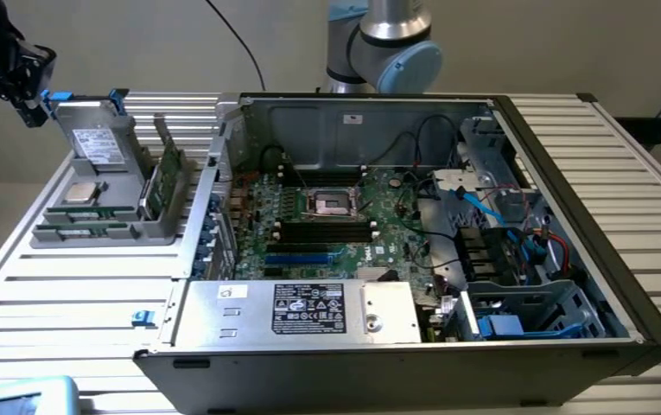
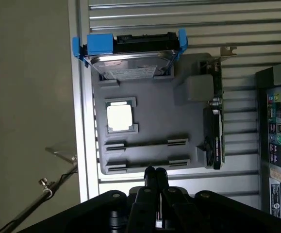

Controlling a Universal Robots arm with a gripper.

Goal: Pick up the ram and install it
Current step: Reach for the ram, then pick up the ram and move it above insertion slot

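Observation:
The ram (image 1: pixel 168 178) is a thin green stick standing on edge in a slot of the grey holder tray (image 1: pixel 99 232), at the exterior view's left beside the open computer case. In the wrist view the ram (image 2: pixel 218 138) shows edge-on along the tray's side. My gripper (image 1: pixel 28 102) hangs high above the tray's near part, away from the silver drive, nearer the ram. Its black fingertips (image 2: pixel 150 175) press together with nothing between them. The black memory slots (image 1: pixel 324 230) lie on the motherboard inside the case.
A silver drive with blue tabs (image 2: pixel 130 56) stands in the tray, and a square silver processor chip (image 2: pixel 119 117) lies in its recess. The open case (image 1: pixel 422 251) holds cables, a power supply (image 1: pixel 295 309) and a blue drive cage (image 1: pixel 537 316). The slatted table (image 1: pixel 65 294) carries everything.

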